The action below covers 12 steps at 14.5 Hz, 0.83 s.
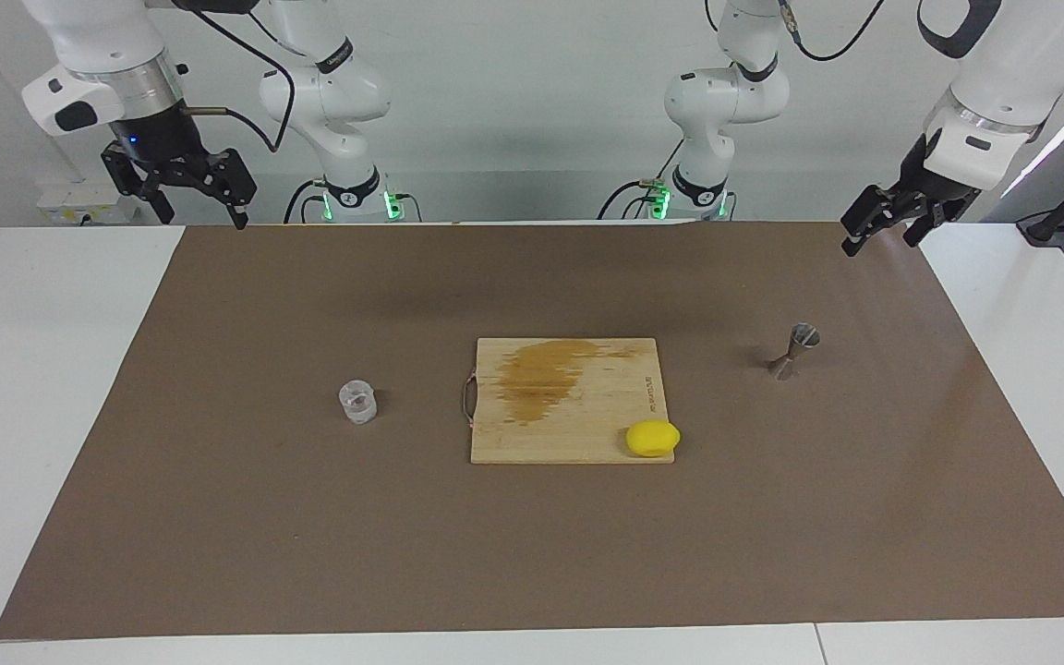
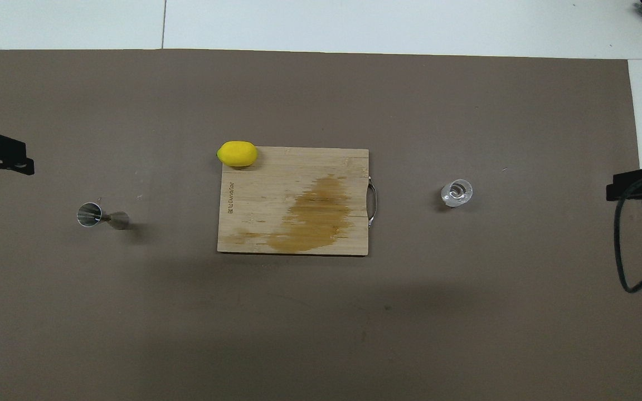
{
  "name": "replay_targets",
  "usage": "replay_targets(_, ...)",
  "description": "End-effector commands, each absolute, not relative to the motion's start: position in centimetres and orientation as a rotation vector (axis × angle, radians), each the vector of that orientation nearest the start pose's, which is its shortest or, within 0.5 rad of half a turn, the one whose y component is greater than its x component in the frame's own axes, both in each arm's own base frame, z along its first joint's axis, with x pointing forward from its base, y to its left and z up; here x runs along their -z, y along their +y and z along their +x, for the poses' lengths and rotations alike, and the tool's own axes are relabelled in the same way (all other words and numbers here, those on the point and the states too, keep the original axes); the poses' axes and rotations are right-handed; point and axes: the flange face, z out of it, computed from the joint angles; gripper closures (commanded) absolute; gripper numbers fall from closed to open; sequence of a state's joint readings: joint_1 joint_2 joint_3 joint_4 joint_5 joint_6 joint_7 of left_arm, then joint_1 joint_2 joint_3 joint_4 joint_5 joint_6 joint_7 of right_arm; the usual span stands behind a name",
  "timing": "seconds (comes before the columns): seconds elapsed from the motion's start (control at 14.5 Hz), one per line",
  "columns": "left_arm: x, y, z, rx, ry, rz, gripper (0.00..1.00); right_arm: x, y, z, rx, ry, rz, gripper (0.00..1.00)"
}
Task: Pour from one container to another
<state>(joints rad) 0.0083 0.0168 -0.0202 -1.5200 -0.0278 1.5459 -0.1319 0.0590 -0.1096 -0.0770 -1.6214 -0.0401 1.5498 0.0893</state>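
Our left hand hangs released over the mat's edge, well apart from the jigger. Our right hand, also released, hangs well apart from the glass cup.

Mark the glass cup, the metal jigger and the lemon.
glass cup (image 1: 357, 403): facing view, on its clear side wall.
metal jigger (image 1: 791, 352): facing view, on its narrow waist.
lemon (image 2: 237, 153): overhead view, on the middle of its yellow skin.

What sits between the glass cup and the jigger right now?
The wooden cutting board lies between glass cup and jigger, a lemon on its corner; clearest in the overhead view.
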Motion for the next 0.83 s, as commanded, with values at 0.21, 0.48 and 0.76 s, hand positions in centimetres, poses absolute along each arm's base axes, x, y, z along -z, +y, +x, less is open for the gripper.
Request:
replay_targets(0.21, -59.0, 1.4, 53.3, 0.214, -0.258, -3.153, 0.0, -65.3, -0.8, 50.3, -0.048, 0.115, -3.15, 0.0)
replay_targets(0.48, -57.6, 1.5, 52.6, 0.2, -0.262, -3.152, 0.0, -65.0, -1.0, 50.5, -0.056, 0.136, -3.146, 0.0)
replay_targets(0.76, -57.5, 0.8, 52.0, 0.125, -0.244, -3.156, 0.0, -62.8, -2.9, 50.7, -0.089, 0.309, -3.046, 0.0)
